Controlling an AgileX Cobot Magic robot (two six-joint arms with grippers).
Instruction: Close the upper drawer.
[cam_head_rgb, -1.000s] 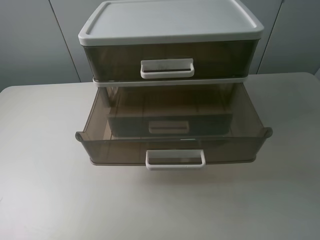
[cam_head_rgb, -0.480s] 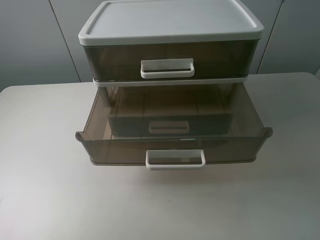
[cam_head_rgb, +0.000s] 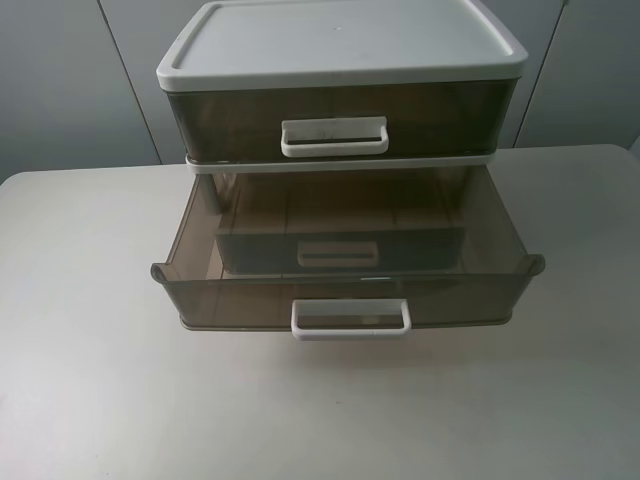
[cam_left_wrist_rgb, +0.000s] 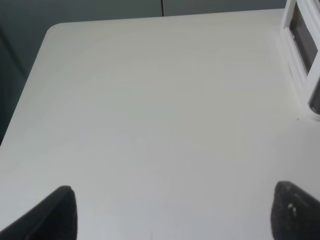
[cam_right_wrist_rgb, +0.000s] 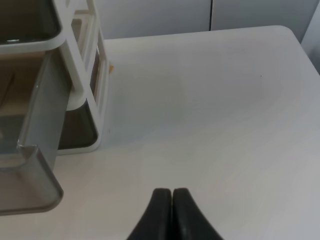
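The upper drawer (cam_head_rgb: 340, 120) is smoky-brown and see-through, with a chunky white loop handle (cam_head_rgb: 335, 137). It sits pushed in flush under the white lid (cam_head_rgb: 340, 40) of the unit. Neither gripper shows in the exterior view. In the left wrist view my left gripper (cam_left_wrist_rgb: 175, 220) is open and empty over bare table, with the unit's white frame (cam_left_wrist_rgb: 300, 50) off to one side. In the right wrist view my right gripper (cam_right_wrist_rgb: 171, 212) is shut on nothing, well above the table beside the unit (cam_right_wrist_rgb: 82, 75).
The shallower drawer (cam_head_rgb: 345, 300) below stands pulled far out toward the table's front, with a slim white handle (cam_head_rgb: 350, 318); its corner shows in the right wrist view (cam_right_wrist_rgb: 35, 165). Another drawer front shows dimly through it. The pale table (cam_head_rgb: 90, 400) surrounds the unit.
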